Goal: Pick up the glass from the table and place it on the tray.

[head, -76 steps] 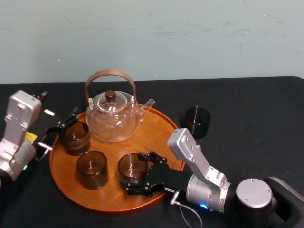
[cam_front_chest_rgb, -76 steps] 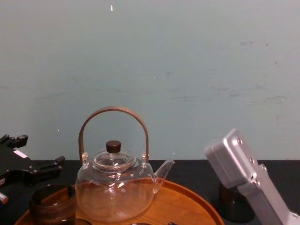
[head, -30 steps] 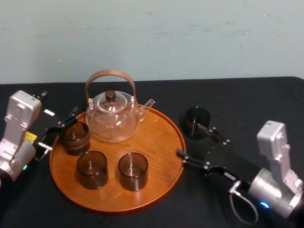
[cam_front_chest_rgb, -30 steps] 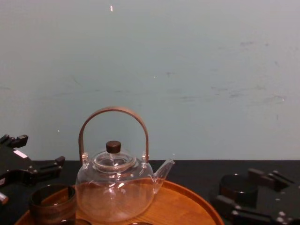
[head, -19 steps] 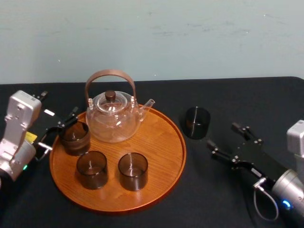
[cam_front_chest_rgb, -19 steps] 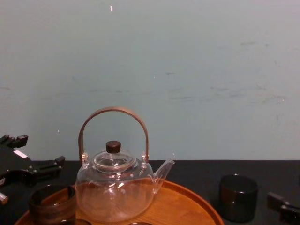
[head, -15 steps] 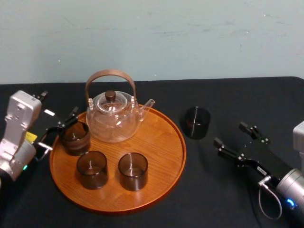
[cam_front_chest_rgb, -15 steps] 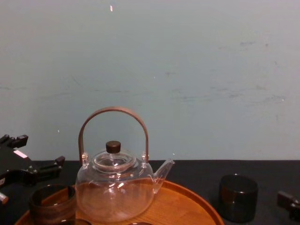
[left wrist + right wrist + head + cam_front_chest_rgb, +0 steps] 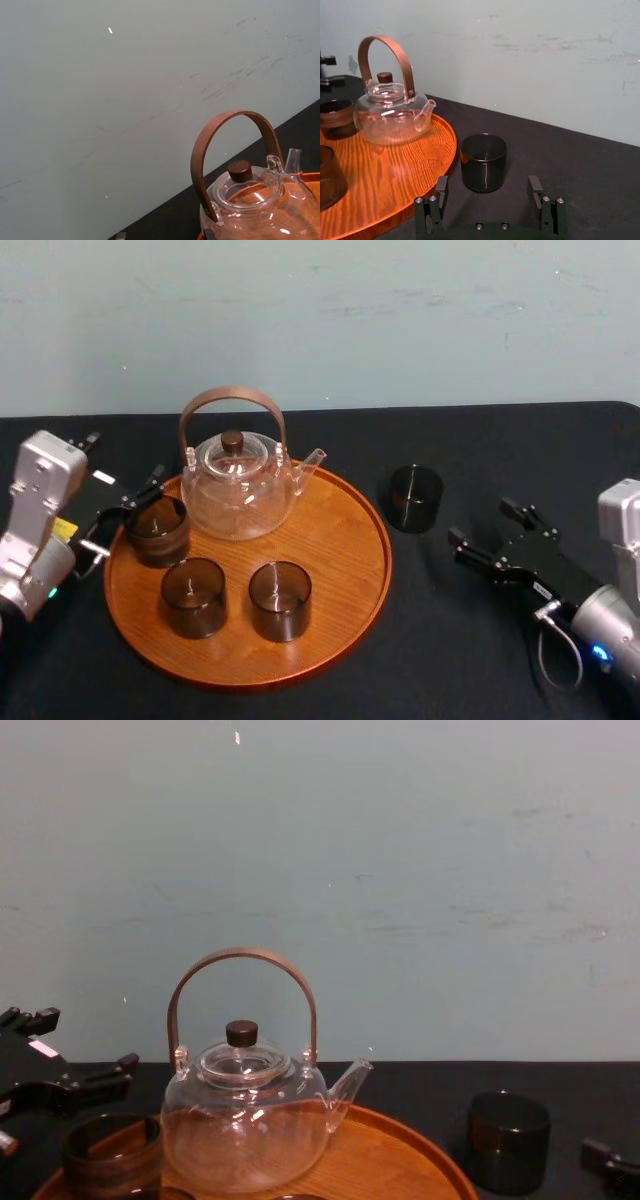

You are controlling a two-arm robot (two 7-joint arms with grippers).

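**Head view.** I see the tray [image 9: 345, 575] on the black counter [image 9: 500, 440]. It carries a glass teapot [image 9: 238, 490] and three other glasses [image 9: 193, 596]. The glass [image 9: 415, 498] stands upright on the counter just right of the tray's rim, not touching it. The right gripper [image 9: 482, 522] lies farther right of the tray, beyond the glass and apart from it. Its fingers are spread wide and hold nothing. The left gripper [image 9: 122, 515] sits at the tray's left rim beside the rear-left glass, fingers apart and empty.

**Left wrist view.** The teapot [image 9: 250, 200] stands on the tray against a pale wall [image 9: 125, 90].

**Right wrist view.** The glass [image 9: 483, 162] stands off the tray [image 9: 395, 165], just beside its rim. The wide-set fingers [image 9: 440, 192] flank the line to the glass but stop short of it, with no contact.

**Chest view.** The glass [image 9: 508, 1140] is upright on the counter, right of the tray [image 9: 400, 1150]. The left gripper [image 9: 70, 1088] is at the tray's left side.
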